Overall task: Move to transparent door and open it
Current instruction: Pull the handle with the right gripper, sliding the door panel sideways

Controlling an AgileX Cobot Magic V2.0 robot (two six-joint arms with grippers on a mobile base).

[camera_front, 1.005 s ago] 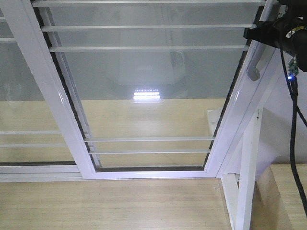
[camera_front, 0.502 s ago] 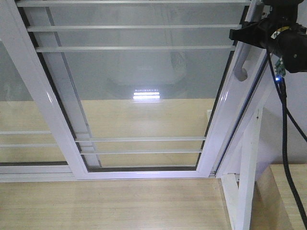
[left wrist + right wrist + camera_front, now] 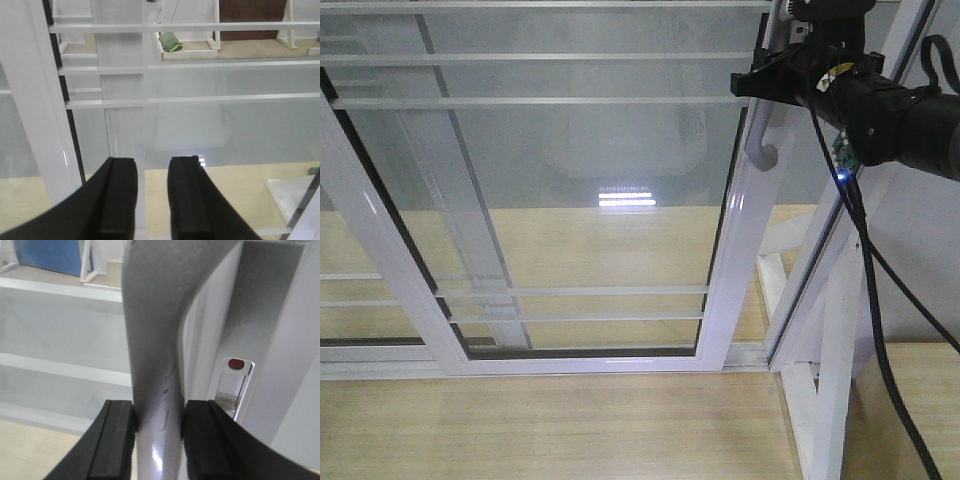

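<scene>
Your right end effector (image 3: 157,440) is pinching the door's grey handle (image 3: 155,365), with a pad on each side of the bar, just beside the lock plate (image 3: 235,385). In the front view, the door (image 3: 732,260) stands partly slid leftward, leaving a gap between its handle-side frame and the jamb (image 3: 812,270). Your left end effector (image 3: 151,200) hangs before the glass, its fingers slightly parted and holding nothing.
</scene>
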